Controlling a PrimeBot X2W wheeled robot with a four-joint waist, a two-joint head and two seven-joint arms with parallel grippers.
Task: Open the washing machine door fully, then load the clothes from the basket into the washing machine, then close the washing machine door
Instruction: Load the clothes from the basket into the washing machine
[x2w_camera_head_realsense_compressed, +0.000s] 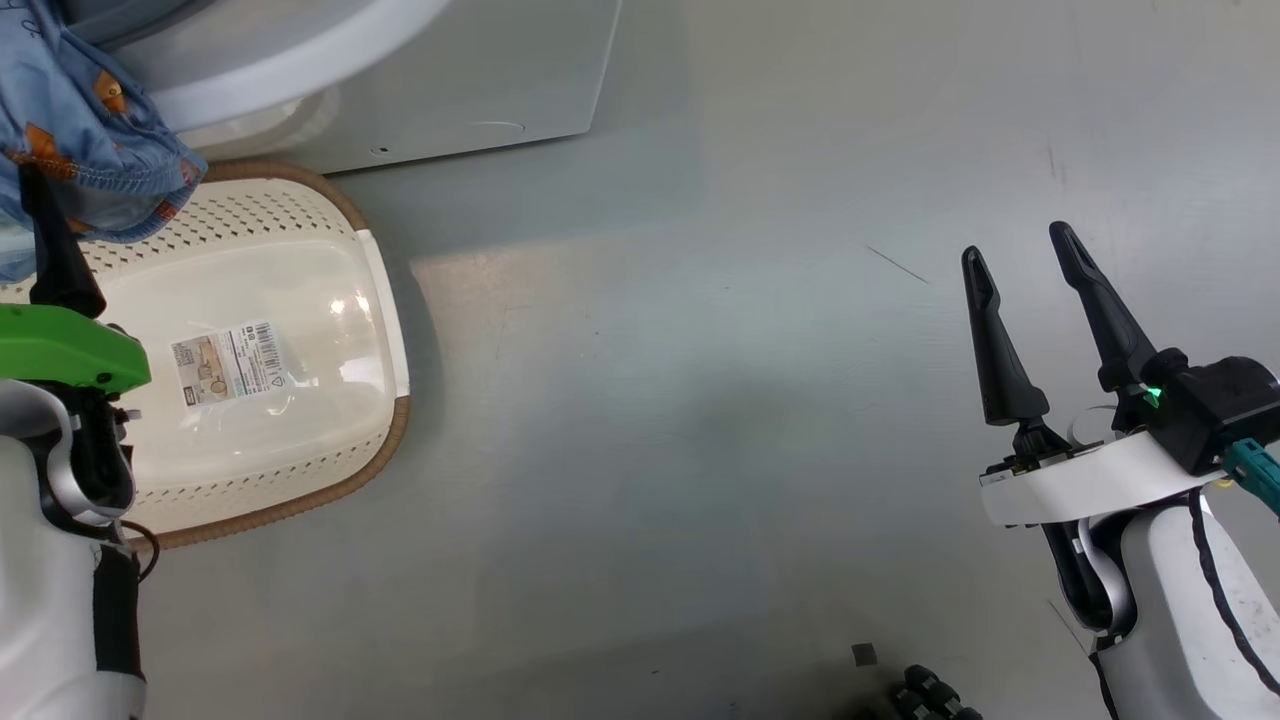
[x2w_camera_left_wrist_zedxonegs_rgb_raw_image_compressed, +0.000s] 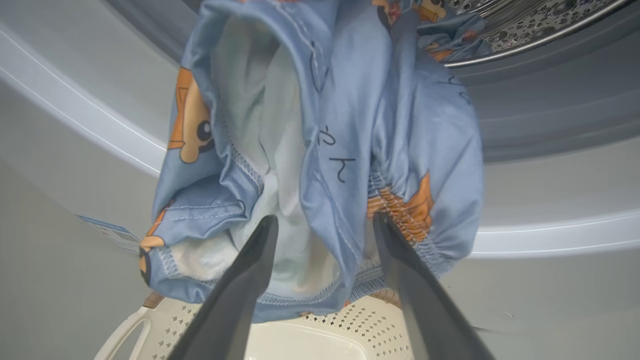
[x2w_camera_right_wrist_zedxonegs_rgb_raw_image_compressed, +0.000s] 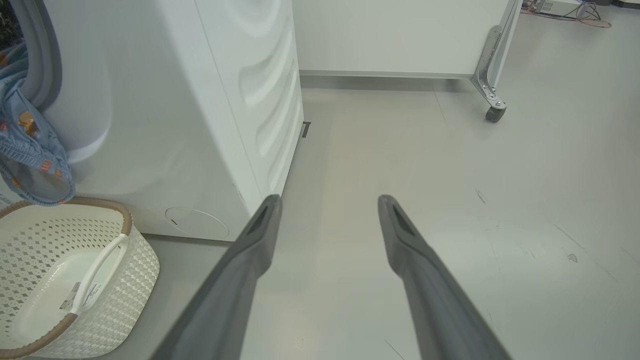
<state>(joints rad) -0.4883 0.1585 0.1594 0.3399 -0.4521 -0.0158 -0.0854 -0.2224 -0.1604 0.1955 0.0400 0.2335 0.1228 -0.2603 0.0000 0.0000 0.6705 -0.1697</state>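
Observation:
The clothes (x2w_camera_left_wrist_zedxonegs_rgb_raw_image_compressed: 340, 125), light blue with orange cartoon prints, hang out of the washing machine (x2w_camera_head_realsense_compressed: 480, 80) over the lower lip of its steel drum (x2w_camera_left_wrist_zedxonegs_rgb_raw_image_compressed: 525, 20). My left gripper (x2w_camera_left_wrist_zedxonegs_rgb_raw_image_compressed: 325, 222) is open right at the hanging cloth, one finger on each side of a fold. One of its dark fingers (x2w_camera_head_realsense_compressed: 55, 255) rises beside the clothes (x2w_camera_head_realsense_compressed: 80, 130). The cream basket (x2w_camera_head_realsense_compressed: 300, 280) stands on the floor below, holding nothing but its barcode sticker. My right gripper (x2w_camera_head_realsense_compressed: 1020, 270) is open over bare floor, far to the right. The washing machine door is out of view.
A white unit on a caster (x2w_camera_right_wrist_zedxonegs_rgb_raw_image_compressed: 495, 112) stands behind the washing machine (x2w_camera_right_wrist_zedxonegs_rgb_raw_image_compressed: 175, 125). Grey floor stretches wide between the basket (x2w_camera_right_wrist_zedxonegs_rgb_raw_image_compressed: 115, 290) and my right gripper (x2w_camera_right_wrist_zedxonegs_rgb_raw_image_compressed: 330, 200). Dark parts of my base (x2w_camera_head_realsense_compressed: 930, 695) show at the bottom edge.

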